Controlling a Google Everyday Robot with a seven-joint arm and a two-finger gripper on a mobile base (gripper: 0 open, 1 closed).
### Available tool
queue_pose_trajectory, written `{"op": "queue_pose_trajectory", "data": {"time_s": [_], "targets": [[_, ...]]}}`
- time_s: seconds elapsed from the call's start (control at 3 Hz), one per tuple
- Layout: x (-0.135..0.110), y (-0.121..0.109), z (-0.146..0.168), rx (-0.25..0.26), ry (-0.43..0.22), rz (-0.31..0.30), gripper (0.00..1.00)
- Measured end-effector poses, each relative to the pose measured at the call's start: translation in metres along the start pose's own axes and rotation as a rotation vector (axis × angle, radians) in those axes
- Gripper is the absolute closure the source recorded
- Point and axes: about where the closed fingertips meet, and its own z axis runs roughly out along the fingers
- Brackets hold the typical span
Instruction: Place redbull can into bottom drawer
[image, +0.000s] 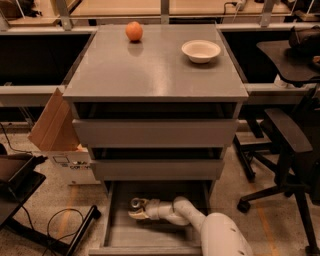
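In bottom drawer (119, 234), left side | redbull can (136, 203) just beside gripper (138, 214) tip

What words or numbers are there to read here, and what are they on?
Cardboard box: dark printing on its side, too blurred to read.
Redbull can, next to the gripper inside the open bottom drawer: no letters can be made out.
No other writing shows.
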Motion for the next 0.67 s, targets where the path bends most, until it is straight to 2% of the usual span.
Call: {"op": "queue_pose_trajectory", "data": {"time_s": [0.67], "targets": [[-0.0006,0.0033,0.0047,-0.008,-0.002,0.001,0.36]]}}
